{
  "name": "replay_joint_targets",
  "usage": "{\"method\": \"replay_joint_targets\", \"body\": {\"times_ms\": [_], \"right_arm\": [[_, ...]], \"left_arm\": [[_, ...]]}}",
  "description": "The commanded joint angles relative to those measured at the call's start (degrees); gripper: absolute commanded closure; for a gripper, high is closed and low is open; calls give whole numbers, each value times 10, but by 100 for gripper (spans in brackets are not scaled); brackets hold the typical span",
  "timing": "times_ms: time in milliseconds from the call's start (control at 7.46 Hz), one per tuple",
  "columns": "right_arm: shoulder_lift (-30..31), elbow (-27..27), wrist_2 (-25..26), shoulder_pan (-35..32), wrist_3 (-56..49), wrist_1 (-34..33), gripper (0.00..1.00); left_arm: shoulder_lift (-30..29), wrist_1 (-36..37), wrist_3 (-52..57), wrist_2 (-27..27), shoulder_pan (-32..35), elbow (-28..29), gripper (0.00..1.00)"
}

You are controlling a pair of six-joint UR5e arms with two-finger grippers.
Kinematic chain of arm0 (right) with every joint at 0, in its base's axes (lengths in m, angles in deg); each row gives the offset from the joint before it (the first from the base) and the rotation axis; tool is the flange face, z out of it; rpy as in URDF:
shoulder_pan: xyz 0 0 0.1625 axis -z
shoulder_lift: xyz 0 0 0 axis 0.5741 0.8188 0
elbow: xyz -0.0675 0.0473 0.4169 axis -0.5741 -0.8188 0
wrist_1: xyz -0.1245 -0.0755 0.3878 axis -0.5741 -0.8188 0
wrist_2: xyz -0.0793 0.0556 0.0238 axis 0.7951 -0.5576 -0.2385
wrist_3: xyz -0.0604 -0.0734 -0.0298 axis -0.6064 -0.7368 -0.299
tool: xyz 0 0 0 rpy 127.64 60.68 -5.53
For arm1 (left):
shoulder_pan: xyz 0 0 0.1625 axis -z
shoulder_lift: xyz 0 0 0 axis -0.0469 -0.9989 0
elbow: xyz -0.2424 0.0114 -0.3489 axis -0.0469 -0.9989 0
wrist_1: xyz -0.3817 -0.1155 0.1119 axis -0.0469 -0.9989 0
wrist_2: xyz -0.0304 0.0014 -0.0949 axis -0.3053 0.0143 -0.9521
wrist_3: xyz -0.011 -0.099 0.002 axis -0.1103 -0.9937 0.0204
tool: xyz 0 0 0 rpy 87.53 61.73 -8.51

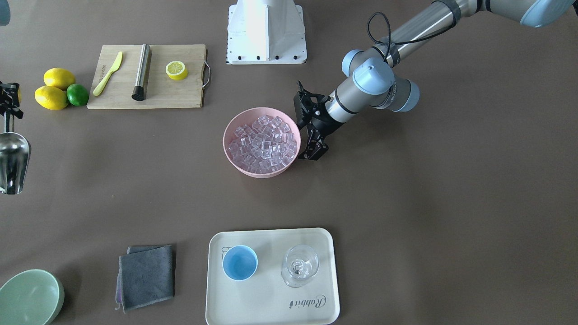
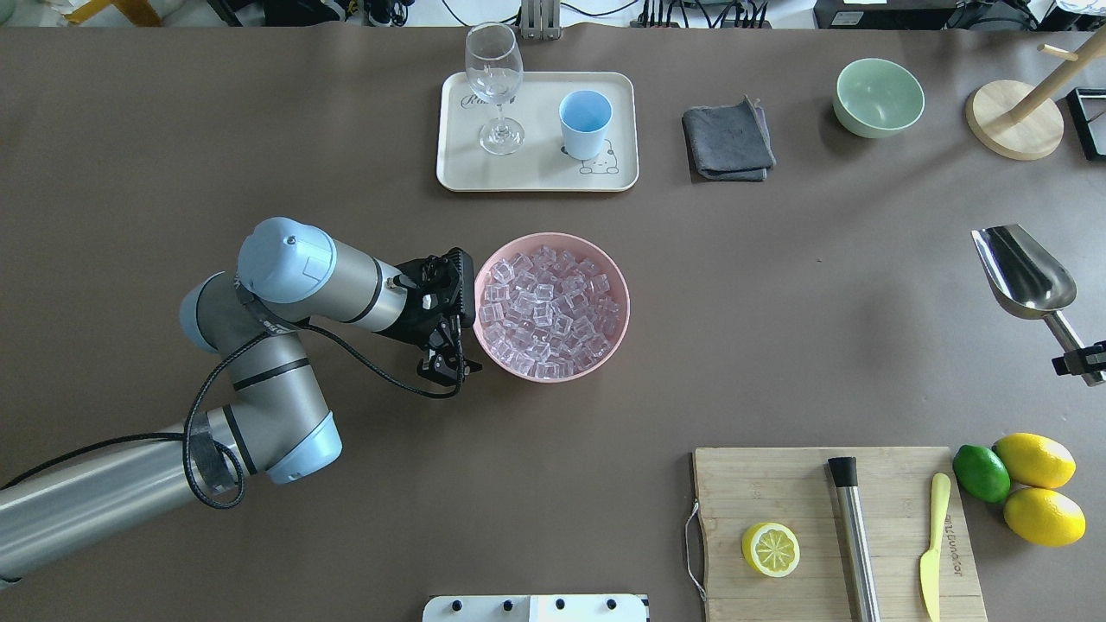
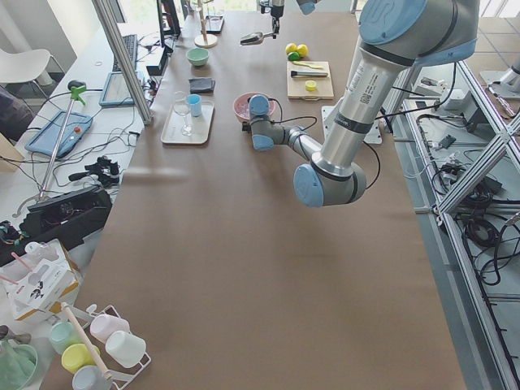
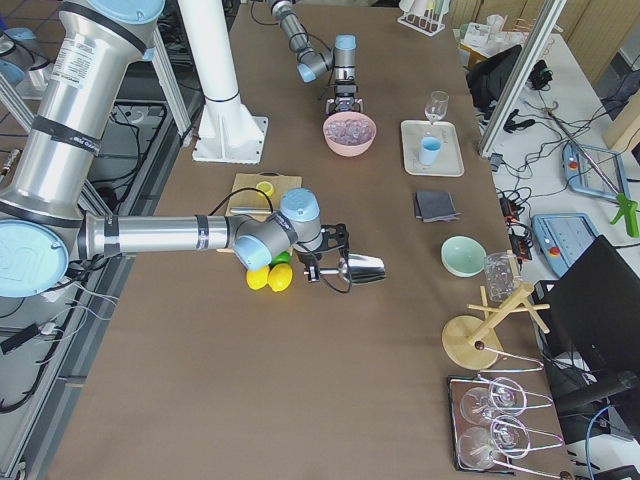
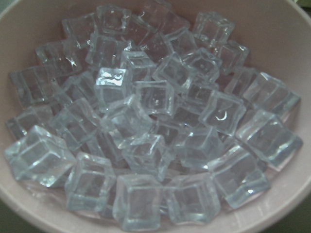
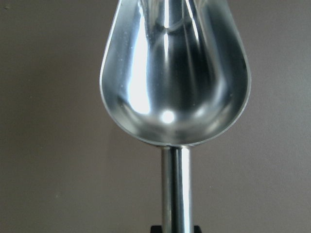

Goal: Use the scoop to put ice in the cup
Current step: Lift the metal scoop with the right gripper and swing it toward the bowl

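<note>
Scoop (image 2: pixel 1024 275) (handle cropped) in right pincer (image 2: pixel 1078 358)

Ice (image 1: pixel 263 143) heaped in pink bowl (image 1: pixel 259 174); blue cup (image 1: pixel 240 262) on tray (image 1: pixel 271 307); scoop (image 1: pixel 12 162) empty.

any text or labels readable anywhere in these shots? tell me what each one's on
"Rabbit": script lettering on the cream tray, upside down in the front-facing view.
Printed word on the cutting board, beside the yellow knife: too small and blurred to read.
Sticker on the left arm, seen in the exterior left view: print too small to read.
No other text can be made out.
</note>
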Motion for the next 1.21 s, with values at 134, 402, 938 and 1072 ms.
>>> {"method": "replay_joint_targets", "body": {"times_ms": [134, 402, 938, 1072], "right_arm": [[-5, 36, -24, -16, -95, -15, 100], [-37, 54, -49, -29, -162, -57, 100], [-78, 120, -59, -40, -320, -168, 100], [-128, 123, -54, -38, -324, -227, 100]], "left_arm": [[-11, 5, 3, -15, 10, 14, 1], [-13, 5, 1, -15, 10, 14, 1], [-12, 4, -2, -15, 10, 13, 1], [-13, 4, -3, -15, 9, 12, 1]]}}
